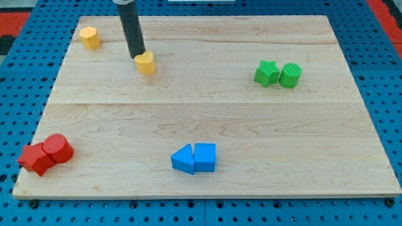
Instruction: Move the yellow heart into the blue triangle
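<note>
The yellow heart (146,63) lies on the wooden board toward the view's upper left. My tip (136,56) touches the heart's upper left side, and the dark rod rises from there to the view's top. The blue triangle (183,159) lies near the view's bottom centre, well below and a little right of the heart. A blue cube-like block (205,157) sits against the triangle's right side.
A second yellow block (90,37) sits at the board's top left. A green star (267,73) and green cylinder (290,75) stand together at the right. A red star (36,158) and red cylinder (58,149) sit at the bottom left corner.
</note>
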`<state>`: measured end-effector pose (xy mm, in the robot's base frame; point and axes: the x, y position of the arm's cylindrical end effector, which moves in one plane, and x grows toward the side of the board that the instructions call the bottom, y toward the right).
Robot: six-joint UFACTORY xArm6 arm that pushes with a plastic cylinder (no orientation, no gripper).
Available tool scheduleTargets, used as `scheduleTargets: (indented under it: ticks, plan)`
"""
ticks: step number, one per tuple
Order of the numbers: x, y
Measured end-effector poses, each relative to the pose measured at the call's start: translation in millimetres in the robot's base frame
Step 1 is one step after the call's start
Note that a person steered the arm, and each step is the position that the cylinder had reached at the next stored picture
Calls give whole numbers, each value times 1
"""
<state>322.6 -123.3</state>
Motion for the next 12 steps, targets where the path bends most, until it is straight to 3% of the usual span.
scheduleTargets:
  ticks: [1, 3, 5, 6, 7, 8, 9, 10, 11, 12]
  plan:
    - [21, -1]
    - [-20, -8]
    - [96, 10]
    - [95, 3]
    - [57, -12]
    - [65, 26]
    - [118, 30]
    - [120, 28]
    - [86, 37]
    - [138, 76]
